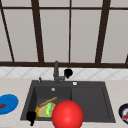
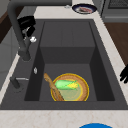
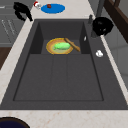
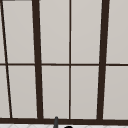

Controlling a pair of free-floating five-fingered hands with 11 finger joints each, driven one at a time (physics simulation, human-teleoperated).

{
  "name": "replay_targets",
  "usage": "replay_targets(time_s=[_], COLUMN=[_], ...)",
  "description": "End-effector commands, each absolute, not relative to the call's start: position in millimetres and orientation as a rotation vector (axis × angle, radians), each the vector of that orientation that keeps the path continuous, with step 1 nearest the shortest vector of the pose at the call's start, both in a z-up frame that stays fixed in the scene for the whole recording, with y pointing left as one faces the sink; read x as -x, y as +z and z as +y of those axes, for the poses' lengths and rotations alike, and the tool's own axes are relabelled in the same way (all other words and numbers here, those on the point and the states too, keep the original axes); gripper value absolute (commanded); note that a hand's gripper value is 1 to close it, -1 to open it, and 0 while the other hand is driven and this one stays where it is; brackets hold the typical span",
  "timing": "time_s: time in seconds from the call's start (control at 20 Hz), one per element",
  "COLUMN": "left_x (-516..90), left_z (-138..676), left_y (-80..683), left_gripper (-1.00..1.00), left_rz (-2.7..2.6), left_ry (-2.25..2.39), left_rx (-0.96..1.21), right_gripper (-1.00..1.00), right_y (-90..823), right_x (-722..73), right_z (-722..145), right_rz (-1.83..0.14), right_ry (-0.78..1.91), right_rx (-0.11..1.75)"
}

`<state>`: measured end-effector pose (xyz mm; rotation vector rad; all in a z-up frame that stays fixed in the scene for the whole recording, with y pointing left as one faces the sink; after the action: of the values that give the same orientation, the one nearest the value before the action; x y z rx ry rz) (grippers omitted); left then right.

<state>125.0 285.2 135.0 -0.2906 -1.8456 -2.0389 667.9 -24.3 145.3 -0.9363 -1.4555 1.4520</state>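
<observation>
My right hand [image 1: 68, 72] is at the faucet [image 1: 56, 71], just beside its lever; whether the fingers are curled round it, I cannot tell. Left hand [image 1: 31, 117] hangs at the sink's [image 1: 90, 100] front-left rim, fingers relaxed, near the bowl [image 1: 41, 111] holding corn [image 1: 49, 108].

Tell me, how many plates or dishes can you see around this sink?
3. A blue plate lies on the counter left of the sink, a dark plate on the counter to its right, and a yellow dish inside the basin.
</observation>
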Motion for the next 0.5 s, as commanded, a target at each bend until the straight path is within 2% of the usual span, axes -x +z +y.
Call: replay_targets(time_s=[0.0,0.45], left_x=[-125,-125], left_z=[285,285], left_y=[135,135], left_gripper=[0.00,0.00], left_rz=[-1.846,-1.846], left_ry=[-2.039,-2.039], left_rx=[0.291,0.291], right_gripper=[1.00,1.00], right_y=[128,114], right_x=[-665,-669], right_z=[-24,-31], right_rz=[-1.455,-1.551], right_ry=[1.417,1.253], right_rx=[0.864,0.851])
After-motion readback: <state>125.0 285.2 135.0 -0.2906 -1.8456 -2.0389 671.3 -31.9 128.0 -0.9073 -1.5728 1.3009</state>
